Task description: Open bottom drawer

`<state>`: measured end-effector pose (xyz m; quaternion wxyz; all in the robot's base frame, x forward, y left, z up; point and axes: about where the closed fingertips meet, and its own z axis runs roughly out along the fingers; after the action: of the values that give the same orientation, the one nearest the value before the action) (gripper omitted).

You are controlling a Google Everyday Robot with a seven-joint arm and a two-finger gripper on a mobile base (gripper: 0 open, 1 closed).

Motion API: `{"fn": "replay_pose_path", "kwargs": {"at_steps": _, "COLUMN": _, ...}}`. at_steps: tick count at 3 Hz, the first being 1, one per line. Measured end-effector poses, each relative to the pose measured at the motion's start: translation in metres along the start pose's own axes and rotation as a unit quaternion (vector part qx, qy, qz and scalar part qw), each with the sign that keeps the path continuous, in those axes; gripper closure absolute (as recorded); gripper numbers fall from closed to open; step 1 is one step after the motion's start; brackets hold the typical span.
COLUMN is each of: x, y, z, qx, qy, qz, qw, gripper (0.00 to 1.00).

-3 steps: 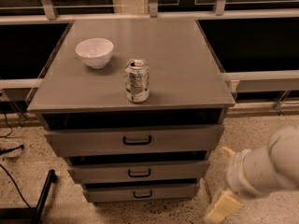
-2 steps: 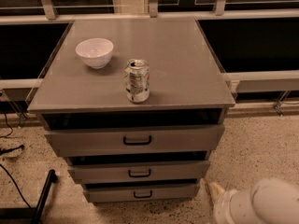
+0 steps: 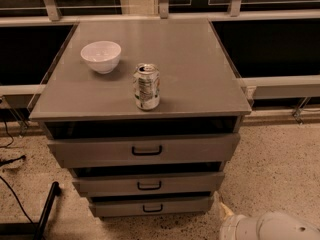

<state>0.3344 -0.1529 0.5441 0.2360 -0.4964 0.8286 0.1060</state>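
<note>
Grey cabinet [image 3: 200, 74] with three drawers stacked down its near face. White robot arm [image 3: 272, 227] at the near right corner. Bottom drawer [image 3: 115, 207], lowest and narrowest, has a black handle [image 3: 152, 208] at its centre. White bowl [image 3: 101, 55] sits far left on top, with the can [image 3: 146, 86] nearer. Gripper [image 3: 224, 210] is just right of the bottom drawer; whether open or closed cannot be told.

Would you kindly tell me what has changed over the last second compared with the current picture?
The arm has dropped into the lower right corner of the view, and the gripper now sits low beside the right end of the bottom drawer, touching nothing I can see. The drawer, the bowl and the can stayed put.
</note>
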Motion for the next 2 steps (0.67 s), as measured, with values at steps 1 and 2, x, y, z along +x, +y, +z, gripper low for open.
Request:
{"fn": "replay_pose_path", "kwargs": {"at_steps": 1, "x": 0.000, "y": 0.000, "z": -0.001, "qx": -0.001, "qy": 0.002, "qz": -0.001, "qw": 1.0000, "gripper": 0.00}}
{"fn": "replay_pose_path", "kwargs": {"at_steps": 2, "x": 0.012, "y": -0.003, "z": 0.020, "qx": -0.008, "qy": 0.007, "qz": -0.026, "qw": 0.9996, "gripper": 0.00}}
